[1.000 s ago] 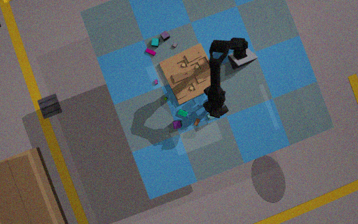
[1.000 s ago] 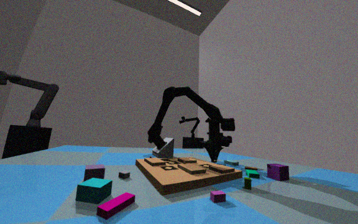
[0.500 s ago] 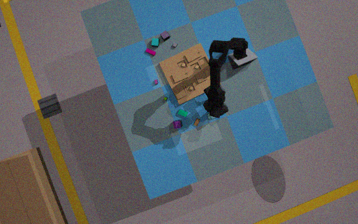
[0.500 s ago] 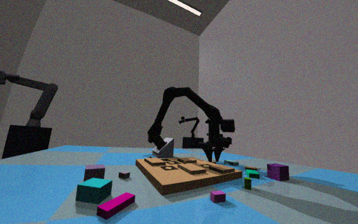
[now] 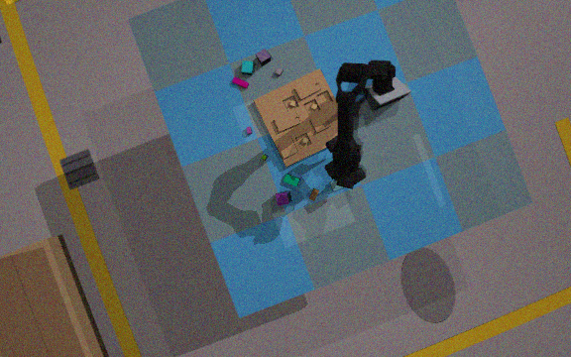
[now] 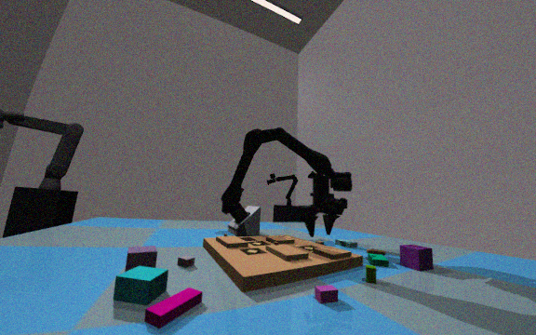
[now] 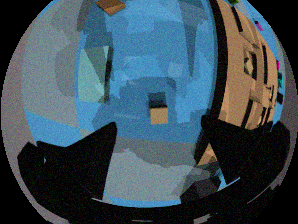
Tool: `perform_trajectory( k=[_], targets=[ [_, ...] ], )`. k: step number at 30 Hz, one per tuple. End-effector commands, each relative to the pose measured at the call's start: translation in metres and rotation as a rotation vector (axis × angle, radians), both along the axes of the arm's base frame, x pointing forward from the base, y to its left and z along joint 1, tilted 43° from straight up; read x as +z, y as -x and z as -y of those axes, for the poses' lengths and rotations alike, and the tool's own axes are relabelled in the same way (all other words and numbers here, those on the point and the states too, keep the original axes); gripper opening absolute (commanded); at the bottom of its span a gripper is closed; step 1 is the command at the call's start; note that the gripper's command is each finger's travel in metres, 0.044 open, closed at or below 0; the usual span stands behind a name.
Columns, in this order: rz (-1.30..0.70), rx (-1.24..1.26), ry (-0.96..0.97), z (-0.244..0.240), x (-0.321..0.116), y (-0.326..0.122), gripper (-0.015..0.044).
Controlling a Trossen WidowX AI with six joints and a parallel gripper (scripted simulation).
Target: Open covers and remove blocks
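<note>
My gripper [image 6: 320, 233] [image 7: 160, 123] is open and empty above the table beside the board. A small tan block [image 7: 158, 115] lies below and between the spread fingers, clear of the board. The wooden board [image 5: 271, 106] [image 6: 249, 271] has raised covers, among them a middle one [image 6: 287, 252] and a right one [image 6: 330, 252]. Several wells show uncovered; three have a pale spot inside, and I cannot tell whether it is a block. Around the board lie a purple block [image 5: 283, 198] [image 6: 416, 257], a green block [image 5: 291, 179] and an orange block [image 5: 314, 194].
A pale teal block [image 6: 346, 243] [image 7: 93, 74] lies near the gripper. Farther around lie a teal block [image 5: 247, 67], a magenta bar [image 5: 240, 82], a mauve block [image 5: 264, 57], a small greyish block [image 5: 279, 72], a pink block [image 5: 249, 130] and an olive block [image 6: 370, 274].
</note>
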State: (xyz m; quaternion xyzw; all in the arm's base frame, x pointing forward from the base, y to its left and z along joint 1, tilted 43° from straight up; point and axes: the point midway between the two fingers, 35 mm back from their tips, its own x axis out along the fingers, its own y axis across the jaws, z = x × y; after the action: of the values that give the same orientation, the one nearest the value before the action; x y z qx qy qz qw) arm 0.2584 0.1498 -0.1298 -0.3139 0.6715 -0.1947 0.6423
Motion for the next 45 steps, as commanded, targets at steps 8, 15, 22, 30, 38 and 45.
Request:
perform_trajectory(
  k=[8, 15, 22, 30, 38, 45],
  targets=[
    [0.000, -0.004, -0.005, -0.023, 0.026, 0.001, 0.0440],
    [-0.001, -0.004, -0.002, -0.034, 0.040, 0.003, 0.0440],
    [-0.052, 0.053, -0.008, -0.015, 0.064, -0.009, 0.0256],
    [-0.124, 0.136, -0.012, 0.015, 0.098, -0.022, 0.0046],
    [-0.194, 0.216, -0.010, 0.049, 0.130, -0.028, 0.0000],
    [-0.253, 0.283, -0.004, 0.081, 0.157, -0.027, 0.0000]
  ],
)
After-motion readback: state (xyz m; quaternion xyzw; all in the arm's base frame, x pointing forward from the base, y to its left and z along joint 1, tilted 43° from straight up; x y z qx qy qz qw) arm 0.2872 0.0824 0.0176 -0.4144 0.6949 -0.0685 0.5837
